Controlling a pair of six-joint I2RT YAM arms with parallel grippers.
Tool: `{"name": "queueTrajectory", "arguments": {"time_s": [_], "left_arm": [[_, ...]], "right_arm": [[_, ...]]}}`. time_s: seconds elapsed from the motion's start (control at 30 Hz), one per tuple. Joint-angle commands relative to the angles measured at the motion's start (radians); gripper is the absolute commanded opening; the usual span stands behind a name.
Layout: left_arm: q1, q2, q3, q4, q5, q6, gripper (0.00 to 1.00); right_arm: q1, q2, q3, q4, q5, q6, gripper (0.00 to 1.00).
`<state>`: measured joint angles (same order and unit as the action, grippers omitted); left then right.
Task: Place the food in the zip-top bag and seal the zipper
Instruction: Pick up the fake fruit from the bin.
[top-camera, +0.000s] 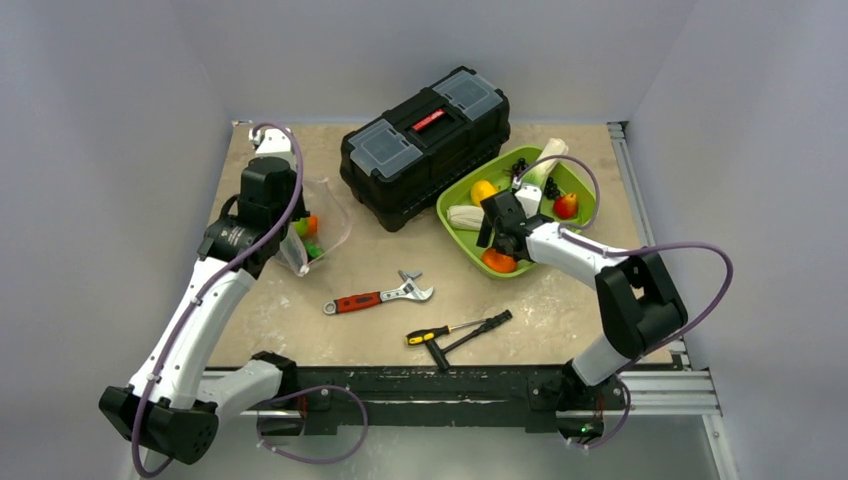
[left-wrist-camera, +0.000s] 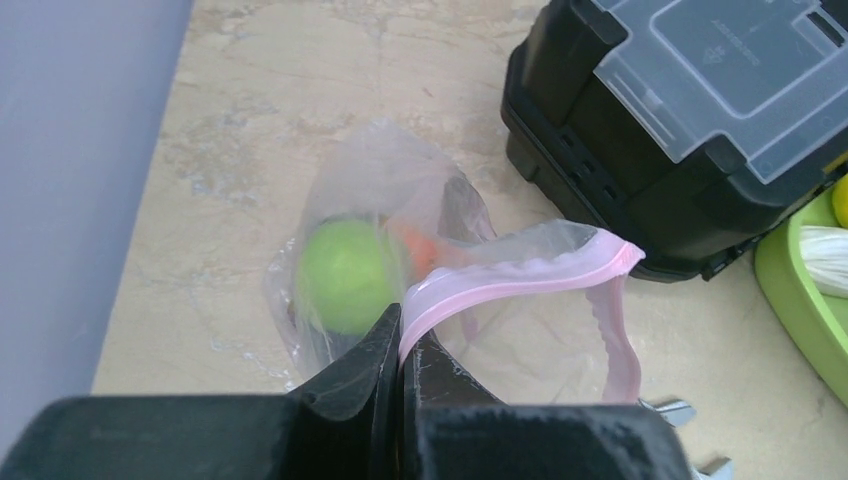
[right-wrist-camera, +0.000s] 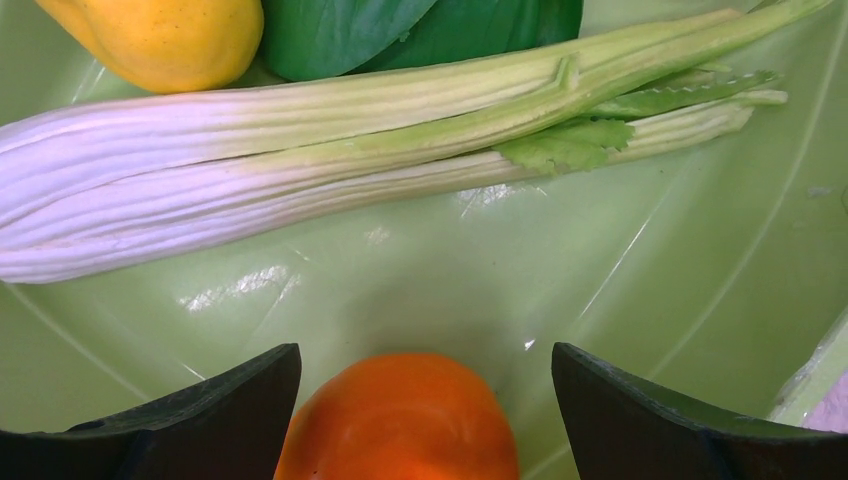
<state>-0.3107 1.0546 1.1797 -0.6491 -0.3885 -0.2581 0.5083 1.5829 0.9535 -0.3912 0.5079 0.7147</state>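
firmly left gripper (left-wrist-camera: 400, 335) pinches pink zipper (left-wrist-camera: 520, 272); right gripper (right-wrist-camera: 422, 358) (spread) straddles smooth orange fruit (right-wrist-camera: 400, 425).

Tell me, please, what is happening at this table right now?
The left hand pinches the pink zipper of the clear zip-top bag, holding its mouth open; a green apple and an orange piece are inside. The right hand is open in the lime-green tray, fingers either side of an orange fruit. Celery and a yellow fruit lie there too.
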Motion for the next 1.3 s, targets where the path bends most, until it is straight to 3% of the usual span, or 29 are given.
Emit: {"name": "queueTrajectory", "arguments": {"time_s": [0.0, 0.1, 0.2, 0.53, 0.9, 1.27], "left_arm": [[-0.004, -0.034, -0.01, 0.057, -0.092, 0.036, 0.0], [-0.004, -0.05, -0.025, 0.07, -0.121, 0.043, 0.0], [-0.004, -0.056, -0.031, 0.078, -0.131, 0.046, 0.0], [-0.004, -0.02, -0.025, 0.073, -0.094, 0.041, 0.0], [-0.004, 0.016, -0.006, 0.051, -0.026, 0.025, 0.0], [-0.004, 0.024, 0.001, 0.047, 0.011, 0.017, 0.0]], "right_arm": [[-0.004, 0.024, 0.034, -0.063, 0.061, -0.024, 0.94], [-0.004, 0.034, 0.007, -0.044, 0.053, -0.025, 0.9], [-0.004, 0.035, -0.025, -0.007, 0.039, -0.024, 0.79], [-0.004, 0.07, -0.05, 0.033, 0.038, -0.001, 0.74], [-0.004, -0.034, -0.047, 0.035, 0.046, -0.003, 0.34], [-0.004, -0.171, -0.024, 0.066, 0.074, -0.012, 0.12]]}}
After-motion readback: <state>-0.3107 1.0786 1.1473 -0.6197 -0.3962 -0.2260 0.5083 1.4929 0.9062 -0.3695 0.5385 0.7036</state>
